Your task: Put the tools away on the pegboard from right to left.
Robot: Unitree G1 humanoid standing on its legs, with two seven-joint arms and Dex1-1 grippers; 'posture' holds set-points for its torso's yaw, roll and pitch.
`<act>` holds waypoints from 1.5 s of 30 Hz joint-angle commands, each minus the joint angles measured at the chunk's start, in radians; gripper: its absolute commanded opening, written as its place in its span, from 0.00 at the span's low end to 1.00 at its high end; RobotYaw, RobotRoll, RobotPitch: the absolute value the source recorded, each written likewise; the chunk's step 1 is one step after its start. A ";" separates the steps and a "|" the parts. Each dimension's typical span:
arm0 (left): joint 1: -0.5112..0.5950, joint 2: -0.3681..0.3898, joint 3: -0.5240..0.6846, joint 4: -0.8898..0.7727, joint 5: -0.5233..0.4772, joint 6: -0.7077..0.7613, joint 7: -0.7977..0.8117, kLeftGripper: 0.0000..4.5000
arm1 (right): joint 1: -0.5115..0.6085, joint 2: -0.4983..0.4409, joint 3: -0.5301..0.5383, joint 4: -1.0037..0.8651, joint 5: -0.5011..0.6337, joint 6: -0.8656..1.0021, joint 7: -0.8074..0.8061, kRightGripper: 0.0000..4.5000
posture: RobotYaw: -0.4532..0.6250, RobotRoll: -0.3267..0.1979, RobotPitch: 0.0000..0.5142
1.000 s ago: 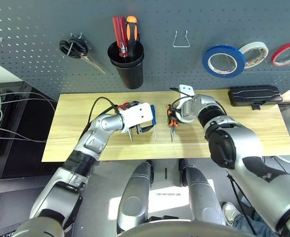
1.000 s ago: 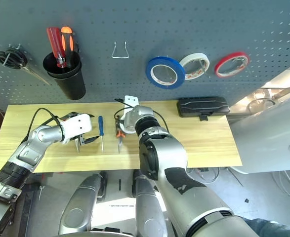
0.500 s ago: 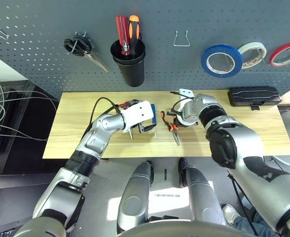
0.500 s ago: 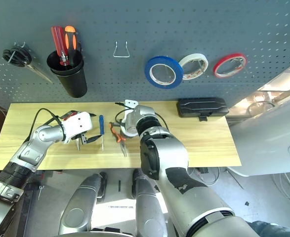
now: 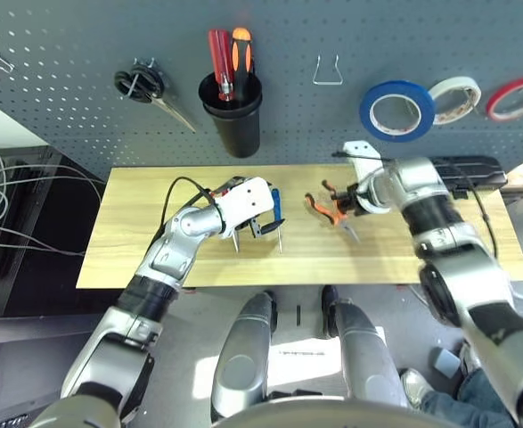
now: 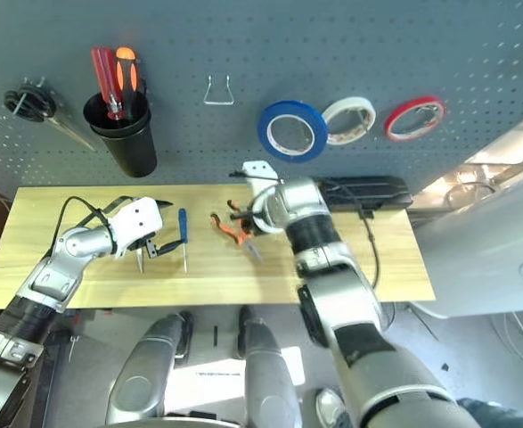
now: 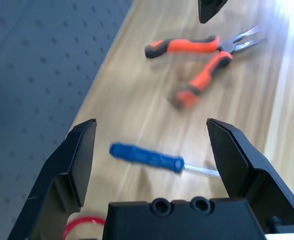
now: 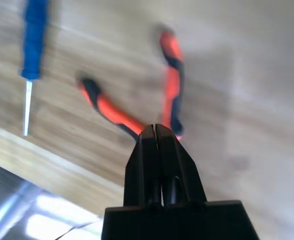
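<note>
One second has swung the right end effector (image 5: 357, 198) rightward, fingers pressed together on the pliers (image 5: 328, 209), which are now carried off from centre frame. The blue tape roll (image 5: 396, 110) already hangs upper right on the pegboard (image 5: 65, 53). The left end effector (image 7: 154, 155) gapes wide over the screwdriver (image 7: 147, 156) on the desk (image 5: 136, 232).

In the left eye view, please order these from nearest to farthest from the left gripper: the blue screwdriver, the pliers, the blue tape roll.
1. Blue screwdriver: on the table, just beside the left gripper.
2. Pliers: further right, at the right gripper.
3. Blue tape roll: hanging on the pegboard, upper right.
</note>
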 commanded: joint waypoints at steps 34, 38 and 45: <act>0.034 0.023 0.011 -0.025 -0.056 0.029 -0.024 1.00 | -0.324 0.234 0.183 0.813 -0.369 -0.524 0.251 0.99 | 0.61 0.62 0.63; 0.037 0.035 0.014 -0.029 -0.057 0.034 -0.028 1.00 | -0.330 0.256 0.169 0.832 -0.383 -0.470 0.238 0.99 | 0.63 0.62 0.64; 0.038 0.036 0.008 -0.029 -0.057 0.037 -0.029 1.00 | -0.311 0.275 0.150 0.817 -0.388 -0.386 0.216 0.99 | 0.63 0.62 0.63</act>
